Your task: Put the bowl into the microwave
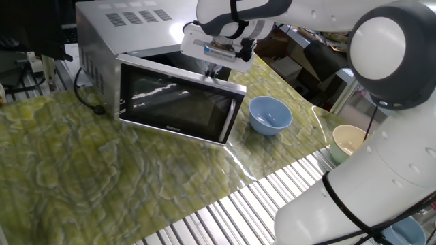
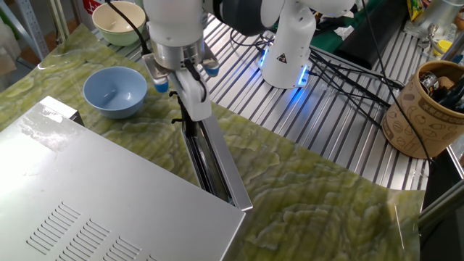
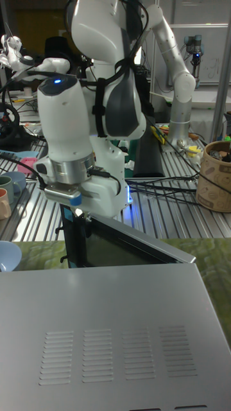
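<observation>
My tool (image 1: pixel 212 69) sits at the top edge of the microwave (image 1: pixel 109 41) door (image 1: pixel 178 102), which stands partly swung out. Its fingers are shut. The bowl (image 1: pixel 270 114) stands upright on the green-patterned worktop (image 1: pixel 102 177), just beside the free end of the microwave door and outside the oven. Beyond it, farther from the microwave, a cream bowl (image 1: pixel 346 142) rests at the worktop's edge.
</observation>
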`<state>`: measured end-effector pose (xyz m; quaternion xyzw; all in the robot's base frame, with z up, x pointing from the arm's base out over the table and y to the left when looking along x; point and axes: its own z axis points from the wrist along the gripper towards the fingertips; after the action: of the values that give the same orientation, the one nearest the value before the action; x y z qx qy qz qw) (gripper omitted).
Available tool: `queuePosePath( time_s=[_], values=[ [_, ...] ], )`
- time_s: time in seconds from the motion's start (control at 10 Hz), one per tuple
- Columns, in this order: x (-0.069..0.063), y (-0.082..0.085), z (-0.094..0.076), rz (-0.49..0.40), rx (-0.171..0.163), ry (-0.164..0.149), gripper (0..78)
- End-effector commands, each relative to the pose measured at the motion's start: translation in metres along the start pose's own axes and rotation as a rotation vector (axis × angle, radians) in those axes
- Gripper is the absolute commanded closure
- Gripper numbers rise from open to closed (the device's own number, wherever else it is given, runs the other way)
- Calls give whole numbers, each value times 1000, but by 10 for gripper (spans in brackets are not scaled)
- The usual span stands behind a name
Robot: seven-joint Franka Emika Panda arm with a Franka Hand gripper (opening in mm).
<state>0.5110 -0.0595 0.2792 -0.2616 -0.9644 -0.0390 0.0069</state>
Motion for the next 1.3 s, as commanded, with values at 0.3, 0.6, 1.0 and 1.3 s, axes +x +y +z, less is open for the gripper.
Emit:
queuePosePath(
  time_s=[0.3,0.6,1.0,1.3],
  values=[
    [0,0,-1,-234,28,-87,764],
    [18,12,-8,-190,36,-52,764],
    [45,24,-19,-136,46,-8,764],
    [59,26,-17,-118,38,13,764]
  ],
)
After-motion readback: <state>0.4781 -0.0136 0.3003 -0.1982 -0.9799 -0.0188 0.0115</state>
